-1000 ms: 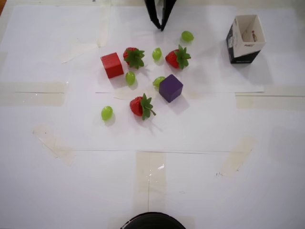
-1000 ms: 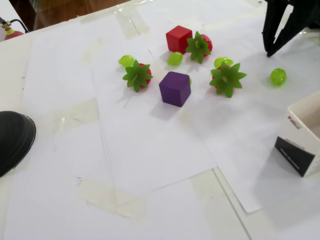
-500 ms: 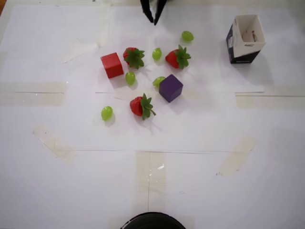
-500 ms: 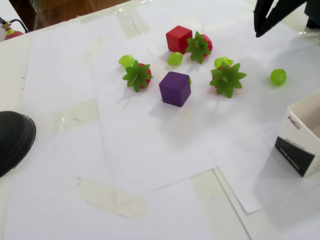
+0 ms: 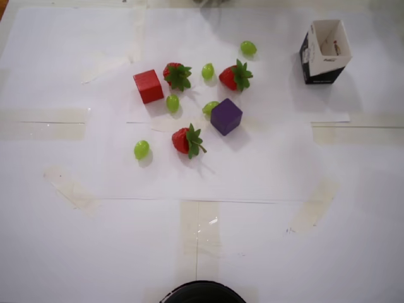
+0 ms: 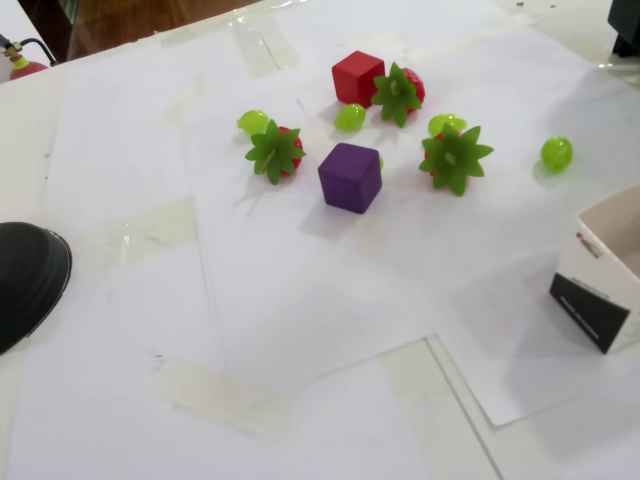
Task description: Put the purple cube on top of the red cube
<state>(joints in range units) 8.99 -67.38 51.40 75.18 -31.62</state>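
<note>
In the overhead view, the red cube (image 5: 148, 86) is set on the counter (image 5: 202, 240) at the left of the group, with a strawberry (image 5: 177, 75) just beside it on its right. The purple cube (image 5: 226, 116) is placed right of centre, apart from the red cube, a grape (image 5: 209, 108) touching its left side. Another strawberry (image 5: 187, 140) lies below and to its left. An open box (image 5: 324, 52) stands far right.

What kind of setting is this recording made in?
Most likely a home or hobby tabletop rig: a table covered in white paper sheets held by tape, with toy strawberries, grapes, a purple cube and a red cube as props. Wooden floor shows beyond.
</note>
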